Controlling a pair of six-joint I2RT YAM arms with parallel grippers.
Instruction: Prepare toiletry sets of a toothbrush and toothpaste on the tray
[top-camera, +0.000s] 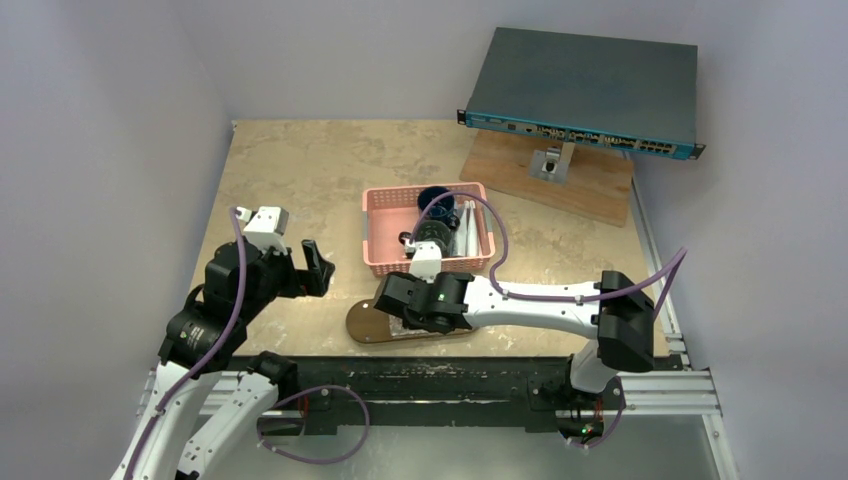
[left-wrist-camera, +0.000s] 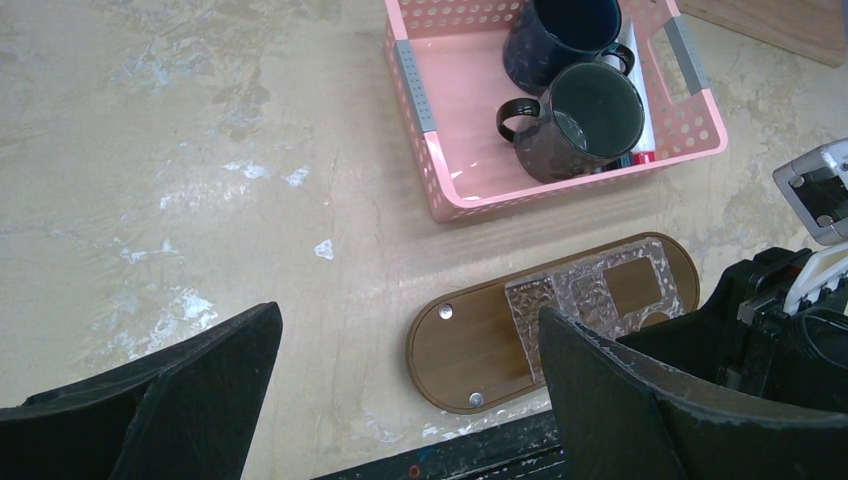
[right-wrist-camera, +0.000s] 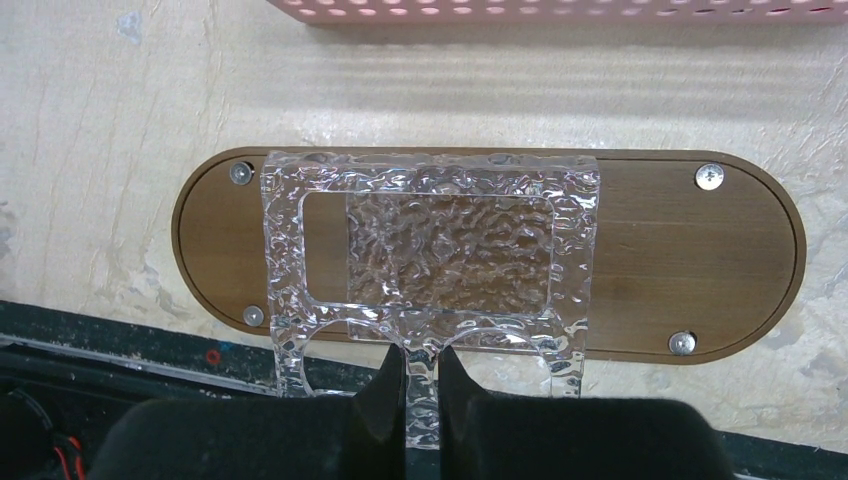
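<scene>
Early stage: 0 sets on tray (right-wrist-camera: 700, 250), only a clear rippled holder (right-wrist-camera: 450, 250) held over it. Over tray's near edge, right gripper (right-wrist-camera: 421, 365) clenched on holder. Left of tray, left gripper (left-wrist-camera: 408, 318) released, empty. Just behind tray, pink basket (left-wrist-camera: 470, 120) with 2 mugs (left-wrist-camera: 585, 115) and pale tube, likely toothpaste (left-wrist-camera: 643, 110). Toothbrush not made out. All pairing left to do

Pretty clearly a robotics lab test cell, not anyone's home. The pink basket (top-camera: 385, 240) sits on a beige stone-look table (top-camera: 300, 170), boxed in by plain white walls (top-camera: 100, 150) to its left, right and far side. Behind and right of the basket there's a rack-style network switch (top-camera: 585, 80) propped on a wooden board (top-camera: 590, 190). In front of the basket, robot arms (top-camera: 540, 300) trailing purple cables (top-camera: 499, 245) are bolted to a metal frame rail (top-camera: 680, 385)
</scene>
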